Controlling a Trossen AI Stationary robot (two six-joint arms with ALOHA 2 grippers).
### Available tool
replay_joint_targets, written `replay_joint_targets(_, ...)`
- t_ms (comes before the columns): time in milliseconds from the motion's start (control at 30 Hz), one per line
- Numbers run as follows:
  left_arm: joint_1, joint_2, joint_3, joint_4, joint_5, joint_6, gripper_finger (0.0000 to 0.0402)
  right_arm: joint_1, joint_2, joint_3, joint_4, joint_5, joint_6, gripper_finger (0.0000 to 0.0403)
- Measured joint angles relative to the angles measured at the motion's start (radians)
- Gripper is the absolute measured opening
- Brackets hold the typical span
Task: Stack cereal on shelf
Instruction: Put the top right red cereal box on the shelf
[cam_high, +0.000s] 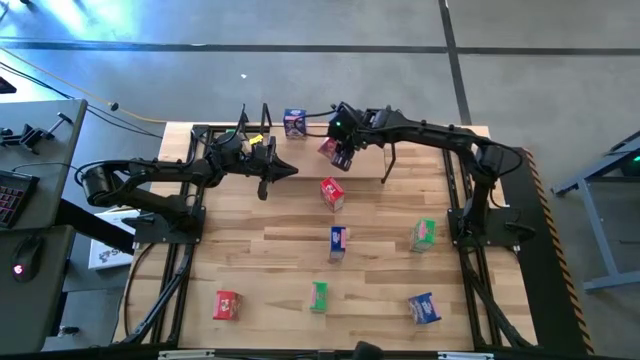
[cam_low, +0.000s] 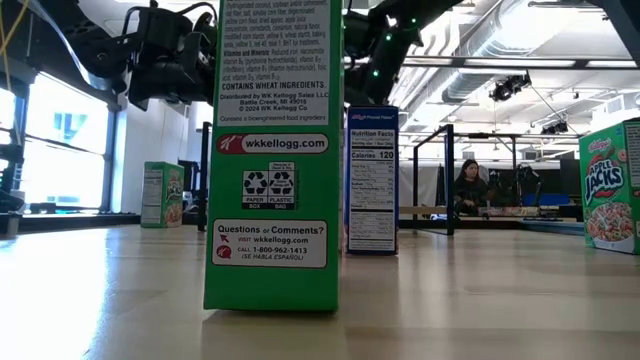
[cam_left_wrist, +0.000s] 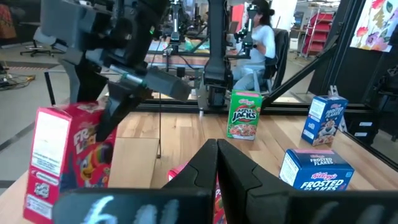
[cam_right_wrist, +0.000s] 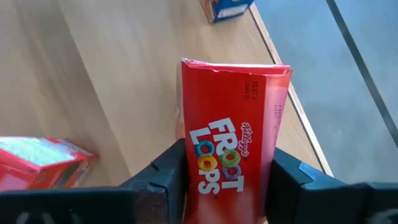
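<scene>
- From above, I see my right gripper (cam_high: 340, 152) near 12 o'clock on the table (cam_high: 250, 250). It is squeezing a red cereal box (cam_high: 331, 150) and holding it up over the shelf (cam_high: 420, 160).
- A blue box (cam_high: 294, 122) stands on the shelf at about 11 o'clock from the red one I hold.
- My left gripper (cam_high: 290, 171) is pressed tight shut with nothing in it. It sits near the shelf, at 9 o'clock from my right gripper.
- More boxes stand on the table: a second red box (cam_high: 332, 193) near the middle, a second blue box (cam_high: 338, 241) below it, a green box (cam_high: 423, 234) at 3 o'clock, a third red box (cam_high: 227, 305) at 7 o'clock, a second green box (cam_high: 319, 296) at 6 o'clock and a third blue box (cam_high: 424, 308) at 5 o'clock.
- From table height, a tall green box (cam_low: 272, 150) fills the front. A blue box (cam_low: 372, 180) stands behind it. I also see a person (cam_low: 468, 187) sitting far back in the room.
- My left wrist camera shows the held red box (cam_left_wrist: 68, 155) under the other arm's gripper (cam_left_wrist: 124, 93).
- My right wrist camera shows the fingers (cam_right_wrist: 168, 180) pressed on both sides of the red box (cam_right_wrist: 233, 149).
</scene>
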Motion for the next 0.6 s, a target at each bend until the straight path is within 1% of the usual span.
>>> replay_joint_targets(233,0.0,0.0,0.0,0.0,0.0,0.0,0.0003,0.0,0.01,0.0,0.016,0.038,0.003,0.0221)
replay_joint_targets(300,0.0,0.0,0.0,-0.001,0.0,0.0,0.0003,0.0,0.011,0.0,0.012,0.041,-0.001,0.0237)
replay_joint_targets(367,0.0,0.0,0.0,-0.001,0.0,0.0,0.0003,0.002,0.011,0.0,0.013,0.033,-0.009,0.0243)
replay_joint_targets(467,0.0,0.0,0.0,-0.001,0.0,0.0,0.0003,0.008,0.007,0.0,0.011,0.019,-0.025,0.0242)
replay_joint_targets(533,0.0,0.0,0.0,-0.001,0.0,0.0,0.0003,0.016,-0.007,0.011,-0.019,0.02,-0.031,0.0235)
replay_joint_targets(600,0.0,0.0,0.0,-0.001,0.0,0.0,0.0003,0.026,-0.02,0.056,-0.078,0.036,-0.028,0.022)
